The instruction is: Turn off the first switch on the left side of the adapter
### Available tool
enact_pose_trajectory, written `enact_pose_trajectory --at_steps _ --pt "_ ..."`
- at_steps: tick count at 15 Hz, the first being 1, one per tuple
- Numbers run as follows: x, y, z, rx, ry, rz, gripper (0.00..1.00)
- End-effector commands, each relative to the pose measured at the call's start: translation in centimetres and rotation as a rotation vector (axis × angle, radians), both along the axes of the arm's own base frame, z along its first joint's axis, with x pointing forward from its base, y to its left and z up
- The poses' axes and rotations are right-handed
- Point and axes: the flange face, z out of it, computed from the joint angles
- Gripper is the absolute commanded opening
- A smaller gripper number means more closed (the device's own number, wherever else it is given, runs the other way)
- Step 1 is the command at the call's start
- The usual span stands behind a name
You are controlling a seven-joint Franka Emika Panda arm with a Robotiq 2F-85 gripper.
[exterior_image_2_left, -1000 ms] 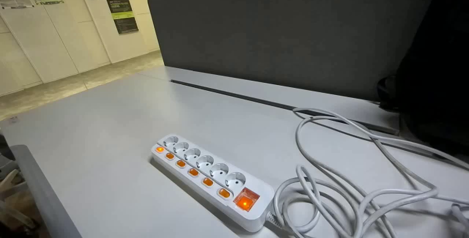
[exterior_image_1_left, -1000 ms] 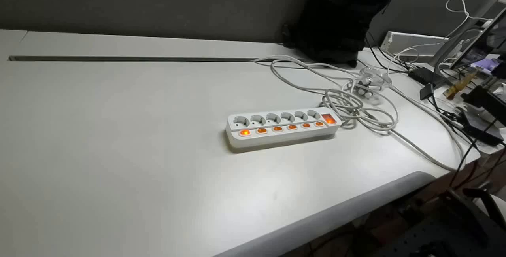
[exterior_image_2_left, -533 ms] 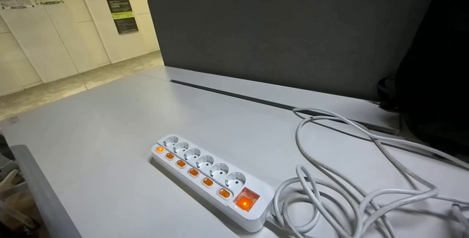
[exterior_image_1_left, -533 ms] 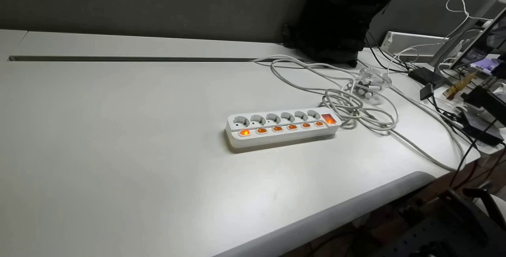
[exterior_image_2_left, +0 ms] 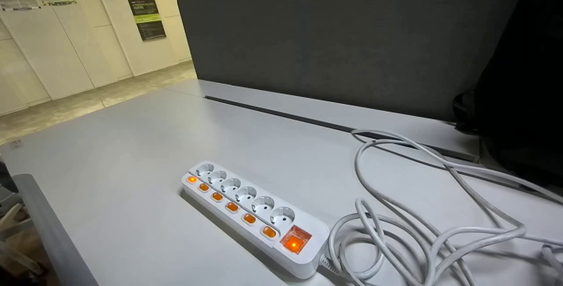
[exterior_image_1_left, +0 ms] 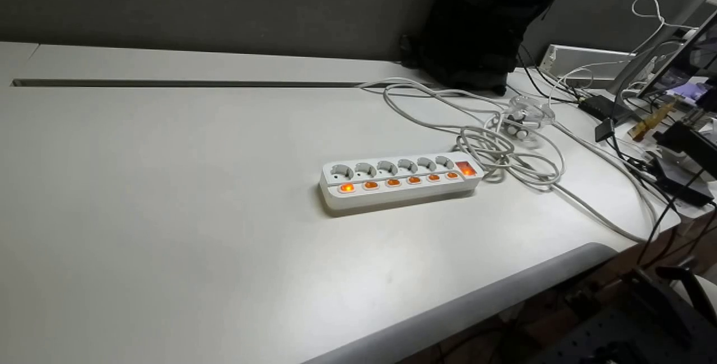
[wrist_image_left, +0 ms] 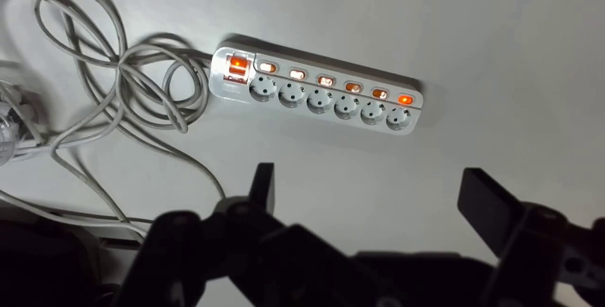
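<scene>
The adapter is a white power strip lying flat on the desk, in both exterior views (exterior_image_1_left: 403,197) (exterior_image_2_left: 317,233) and in the wrist view (wrist_image_left: 228,90). Its first switch on the left (exterior_image_1_left: 347,187) glows orange in an exterior view; it is also lit at the far end in an exterior view (exterior_image_2_left: 192,179) and at the right end in the wrist view (wrist_image_left: 405,99). The large main switch (exterior_image_2_left: 294,243) glows too. The other small switches look unlit. My gripper (wrist_image_left: 368,170) is open and empty in the wrist view, apart from the strip, which shows beyond the fingertips.
Coiled grey cable (exterior_image_1_left: 487,145) lies at the strip's main-switch end. A clear plastic object (exterior_image_1_left: 529,113) sits among the cables. A black backpack (exterior_image_1_left: 482,28) stands against the dark partition (exterior_image_1_left: 224,5). The desk's grey front edge (exterior_image_1_left: 476,302) is nearby.
A dark shape at the top right edge of an exterior view has moved left and slightly down. The power strip, its lights and the cables look the same.
</scene>
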Motion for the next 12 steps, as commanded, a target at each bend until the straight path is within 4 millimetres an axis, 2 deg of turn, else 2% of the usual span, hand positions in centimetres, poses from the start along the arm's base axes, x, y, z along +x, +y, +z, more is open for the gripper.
enact_pose_trajectory --at_steps 1,6,10,11,12 --pt "2.0 1.8 -2.6 -0.055 -0.042 0.031 1.00" --pt "4.8 6.3 -8.7 -0.098 -0.029 0.112 1.00" --pt "5.8 9.8 -14.1 -0.130 0.038 0.186 1.00" --pt "6.0 10.4 -15.3 -0.138 0.051 0.202 0.92" --pt "6.2 11.0 -16.4 -0.150 0.053 0.218 0.74"
